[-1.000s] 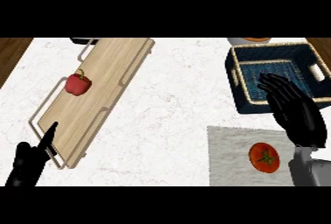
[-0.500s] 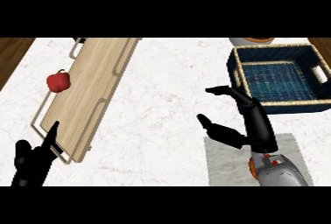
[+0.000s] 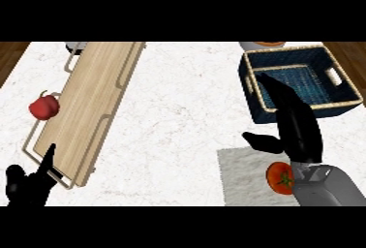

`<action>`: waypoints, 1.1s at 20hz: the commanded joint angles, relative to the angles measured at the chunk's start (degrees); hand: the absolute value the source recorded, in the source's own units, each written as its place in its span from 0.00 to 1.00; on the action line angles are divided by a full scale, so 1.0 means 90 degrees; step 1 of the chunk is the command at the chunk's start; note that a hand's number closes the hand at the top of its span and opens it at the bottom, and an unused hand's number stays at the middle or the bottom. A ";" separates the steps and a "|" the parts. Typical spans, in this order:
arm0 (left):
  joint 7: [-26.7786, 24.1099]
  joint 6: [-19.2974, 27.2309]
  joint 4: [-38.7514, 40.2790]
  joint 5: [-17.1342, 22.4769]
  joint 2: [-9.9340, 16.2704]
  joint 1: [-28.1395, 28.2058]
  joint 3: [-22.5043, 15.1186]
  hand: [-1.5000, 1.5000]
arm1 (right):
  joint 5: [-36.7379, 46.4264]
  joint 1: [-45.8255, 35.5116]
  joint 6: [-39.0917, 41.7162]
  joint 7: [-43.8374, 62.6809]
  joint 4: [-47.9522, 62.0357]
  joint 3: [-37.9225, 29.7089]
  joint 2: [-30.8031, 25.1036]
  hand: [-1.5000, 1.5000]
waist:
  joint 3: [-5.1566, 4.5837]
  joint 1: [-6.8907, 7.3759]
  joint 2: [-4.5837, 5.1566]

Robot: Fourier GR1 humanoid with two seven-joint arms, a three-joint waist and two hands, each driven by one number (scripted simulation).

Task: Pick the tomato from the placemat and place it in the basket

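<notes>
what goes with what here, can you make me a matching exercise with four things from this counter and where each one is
Things:
1. tomato
2. basket
3. red pepper
4. left hand

Places:
A. far right of the counter
B. lower left corner of the view
C. on the grey placemat, partly under the right forearm
D. at the left edge of the wooden tray

Pairs: 1-C, 2-A, 3-D, 4-B
</notes>
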 commanded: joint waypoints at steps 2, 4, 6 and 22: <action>0.0211 -0.0046 0.0297 0.0174 -0.0262 0.0191 -0.0126 0.50 | 0.1060 -0.0357 0.1451 0.1720 -0.0847 0.0274 -0.0579 0.00 | -0.0146 -0.0179 -0.0009; 0.0236 0.0000 0.0137 0.0134 -0.0284 0.0189 -0.0161 0.50 | 0.0960 -0.0650 0.2334 0.2216 -0.1353 0.0312 -0.0739 0.00 | -0.0145 -0.0206 -0.0036; 0.0371 0.0040 0.0194 0.0136 -0.0309 0.0083 -0.0152 0.50 | 0.0715 -0.0811 0.3205 0.2720 -0.1693 0.0374 -0.0777 0.00 | -0.0137 -0.0248 0.0013; 0.0433 -0.0048 -0.0059 0.0122 -0.0382 0.0229 -0.0195 0.50 | -0.1530 -0.0503 0.6814 0.5308 -0.3749 -0.0134 -0.0850 0.00 | -0.0105 -0.0104 0.0099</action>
